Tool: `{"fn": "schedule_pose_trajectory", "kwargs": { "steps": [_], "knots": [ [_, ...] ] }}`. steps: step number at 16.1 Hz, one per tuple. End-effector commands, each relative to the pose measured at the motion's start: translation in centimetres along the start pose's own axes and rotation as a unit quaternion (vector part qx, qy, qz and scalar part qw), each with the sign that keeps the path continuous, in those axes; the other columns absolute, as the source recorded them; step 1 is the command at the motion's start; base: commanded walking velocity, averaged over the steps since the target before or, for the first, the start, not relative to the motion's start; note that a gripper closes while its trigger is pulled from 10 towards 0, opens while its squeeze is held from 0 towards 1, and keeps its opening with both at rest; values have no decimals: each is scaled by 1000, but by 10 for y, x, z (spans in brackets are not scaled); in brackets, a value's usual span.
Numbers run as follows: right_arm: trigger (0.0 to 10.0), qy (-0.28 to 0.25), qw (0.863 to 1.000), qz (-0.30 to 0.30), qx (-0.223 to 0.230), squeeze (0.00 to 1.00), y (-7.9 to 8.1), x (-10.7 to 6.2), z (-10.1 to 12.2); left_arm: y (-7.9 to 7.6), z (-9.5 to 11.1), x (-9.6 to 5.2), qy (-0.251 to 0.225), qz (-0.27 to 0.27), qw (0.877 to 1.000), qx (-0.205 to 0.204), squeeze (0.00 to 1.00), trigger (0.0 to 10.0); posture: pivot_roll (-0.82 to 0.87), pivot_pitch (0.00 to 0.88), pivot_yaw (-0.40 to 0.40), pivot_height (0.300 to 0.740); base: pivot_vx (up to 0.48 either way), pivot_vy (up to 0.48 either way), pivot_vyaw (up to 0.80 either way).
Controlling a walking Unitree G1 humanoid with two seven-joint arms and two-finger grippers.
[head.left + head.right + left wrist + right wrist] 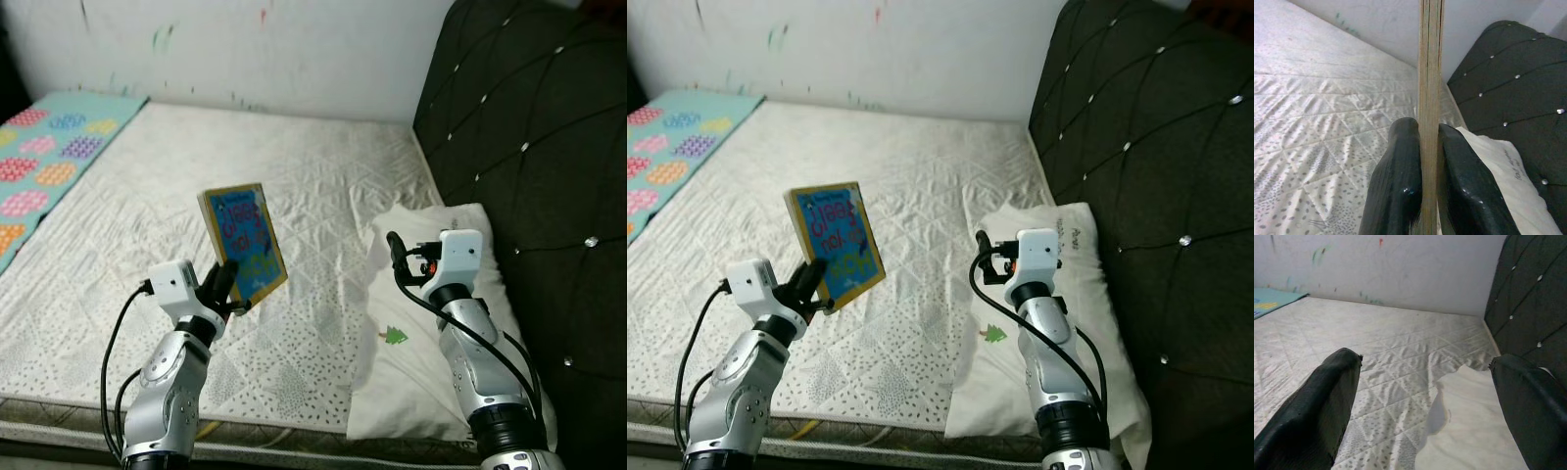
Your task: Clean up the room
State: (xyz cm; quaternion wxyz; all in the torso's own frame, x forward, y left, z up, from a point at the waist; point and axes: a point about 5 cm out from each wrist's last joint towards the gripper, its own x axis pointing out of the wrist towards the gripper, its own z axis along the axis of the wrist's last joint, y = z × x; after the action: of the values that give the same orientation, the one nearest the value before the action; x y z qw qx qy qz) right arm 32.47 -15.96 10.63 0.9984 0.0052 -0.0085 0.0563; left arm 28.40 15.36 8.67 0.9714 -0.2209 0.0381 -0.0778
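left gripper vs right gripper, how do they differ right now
The left gripper is shut on the edge of a blue book and holds it upright above the bed; the right gripper holds nothing. The left gripper's fingers press both faces of the book; the right gripper's fingers stand wide apart. The left is over the quilted cover, the right over the white pillow. Both have two black fingers.

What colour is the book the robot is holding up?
The book in the left hand has a blue cover with a yellow border, clearest in the left eye view.
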Motion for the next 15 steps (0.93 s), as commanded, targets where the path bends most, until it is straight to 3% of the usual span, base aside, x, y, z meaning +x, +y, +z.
{"fn": "schedule_pose_trajectory", "kwargs": {
  "steps": [1,9,15],
  "knots": [
    [10000,-8,1000,5,1,0,0,1,7,-4,9,0,-19,-3,1000,0,0,10000,-78,34,-44,740,0,0,0],
    [10000,21,999,45,15,0,9,-21,-4,-1,13,-17,-20,13,1000,-2,0,10000,-77,127,-53,740,0,0,0],
    [10000,33,998,58,16,0,12,-26,-4,-1,13,-20,-11,20,1000,-2,0,10000,-80,150,-59,665,0,0,0]
  ]
}}
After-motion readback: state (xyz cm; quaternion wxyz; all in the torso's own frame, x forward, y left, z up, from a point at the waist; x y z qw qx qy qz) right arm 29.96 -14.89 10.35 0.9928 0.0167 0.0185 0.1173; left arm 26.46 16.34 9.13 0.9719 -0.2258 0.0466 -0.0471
